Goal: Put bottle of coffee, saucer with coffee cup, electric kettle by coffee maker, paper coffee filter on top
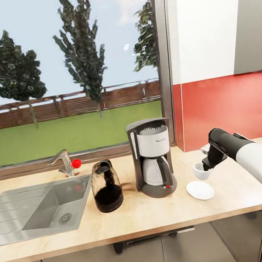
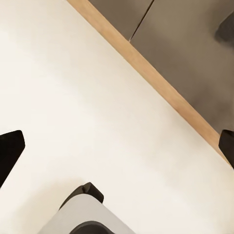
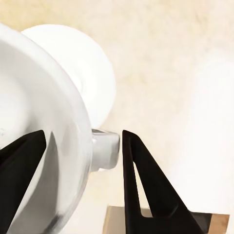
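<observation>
The coffee maker (image 1: pixel 153 161) stands on the kitchen countertop (image 1: pixel 155 217) by the window corner. The electric kettle (image 1: pixel 107 191) sits just left of it. Right of it the white saucer (image 1: pixel 200 190) lies flat on the wood. My right gripper (image 1: pixel 206 164) is shut on the coffee cup (image 1: pixel 200 172), which hangs just above and behind the saucer. In the right wrist view the cup (image 3: pixel 44 122) has its wall and handle between my black fingers (image 3: pixel 146 185), with the saucer (image 3: pixel 95 73) beyond. My left gripper (image 2: pixel 117 148) is open over the pale countertop. The bottle of coffee, paper coffee filter and kitchen shelf are out of view.
A steel sink (image 1: pixel 37 207) with a faucet (image 1: pixel 63 162) takes up the counter's left part. A red backsplash (image 1: pixel 225 105) and a grey wall cabinet (image 1: pixel 247 24) bound the right corner. In the left wrist view the counter edge (image 2: pixel 156 78) runs above grey cabinet fronts (image 2: pixel 195 44).
</observation>
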You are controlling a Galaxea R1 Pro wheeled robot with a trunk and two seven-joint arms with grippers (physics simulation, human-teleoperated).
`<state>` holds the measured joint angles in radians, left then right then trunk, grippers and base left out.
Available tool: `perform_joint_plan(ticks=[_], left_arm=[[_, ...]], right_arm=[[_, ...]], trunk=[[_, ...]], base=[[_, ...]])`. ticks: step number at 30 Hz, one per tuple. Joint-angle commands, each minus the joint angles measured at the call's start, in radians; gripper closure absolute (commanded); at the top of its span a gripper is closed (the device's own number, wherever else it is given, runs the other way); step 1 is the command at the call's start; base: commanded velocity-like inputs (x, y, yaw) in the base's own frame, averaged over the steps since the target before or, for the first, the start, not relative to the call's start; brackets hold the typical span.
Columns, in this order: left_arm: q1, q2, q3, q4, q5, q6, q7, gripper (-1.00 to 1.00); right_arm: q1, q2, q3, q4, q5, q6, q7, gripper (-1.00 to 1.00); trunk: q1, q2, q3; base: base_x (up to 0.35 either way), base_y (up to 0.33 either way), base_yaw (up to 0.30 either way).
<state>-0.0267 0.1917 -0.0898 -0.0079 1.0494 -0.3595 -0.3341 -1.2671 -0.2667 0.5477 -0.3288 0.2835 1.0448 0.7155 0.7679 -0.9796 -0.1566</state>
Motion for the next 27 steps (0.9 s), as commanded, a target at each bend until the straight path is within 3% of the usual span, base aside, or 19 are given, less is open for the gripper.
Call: perform_joint_plan(ticks=[1, 11, 18, 27], left_arm=[[-0.001, 0.0, -0.008, 0.001, 0.011, -0.003, -0.005, -1.0], [-0.001, -0.001, -0.008, 0.001, 0.011, -0.005, -0.005, -1.0], [-0.001, -0.003, -0.008, 0.001, 0.011, -0.006, -0.005, -1.0], [-0.001, -0.005, -0.008, 0.001, 0.011, -0.006, -0.005, -1.0]], right_arm=[[-0.001, 0.0, 0.002, -0.002, 0.008, 0.002, 0.012, 1.0], [-0.001, 0.006, 0.0, -0.001, 0.006, 0.002, 0.019, 1.0], [0.0, 0.01, -0.037, 0.037, 0.007, 0.002, 0.017, 1.0], [0.0, 0.01, -0.041, 0.054, 0.008, 0.002, 0.015, 1.0]], trunk=[[0.004, -0.008, -0.005], [0.042, -0.078, -0.036], [0.069, -0.127, -0.058], [0.104, -0.19, -0.086]], base=[[0.0, 0.0, 0.0], [0.0, 0.0, 0.0], [0.0, 0.0, 0.0], [0.0, 0.0, 0.0]])
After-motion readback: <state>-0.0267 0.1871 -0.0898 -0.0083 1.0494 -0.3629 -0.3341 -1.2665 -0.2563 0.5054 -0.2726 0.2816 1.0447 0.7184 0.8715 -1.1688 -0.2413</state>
